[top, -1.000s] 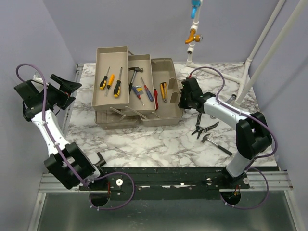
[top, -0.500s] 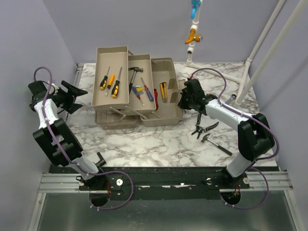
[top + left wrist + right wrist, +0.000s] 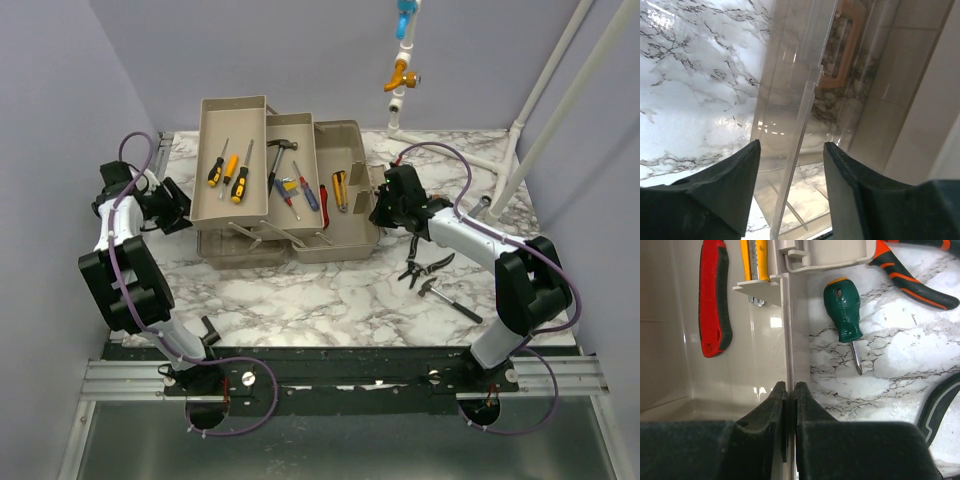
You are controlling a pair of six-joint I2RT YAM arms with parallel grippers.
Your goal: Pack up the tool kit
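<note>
The grey-brown toolbox [image 3: 350, 235] stands open mid-table, its beige cantilever trays [image 3: 232, 125] fanned out to the left with screwdrivers [image 3: 243, 172] and a small hammer [image 3: 280, 150] in them. My left gripper [image 3: 178, 206] is open at the box's left side; in the left wrist view its jaws [image 3: 792, 144] straddle the edge of the translucent lid [image 3: 790, 90], with the pink handle [image 3: 842, 50] showing through. My right gripper [image 3: 380, 208] is shut on the toolbox's right wall [image 3: 788, 330]. A green screwdriver [image 3: 844, 315] lies just outside that wall.
Black pliers [image 3: 425, 268] and a small hammer [image 3: 448, 298] lie on the marble to the right of the box. Orange-black pliers [image 3: 915, 270] lie near the green screwdriver. A red-handled tool [image 3: 714, 295] lies inside the box. White pipes [image 3: 520, 150] stand back right.
My left arm has swung in from the far left to the toolbox's left side, its open jaws now around the lid's edge. The right gripper has stayed on the box wall.
</note>
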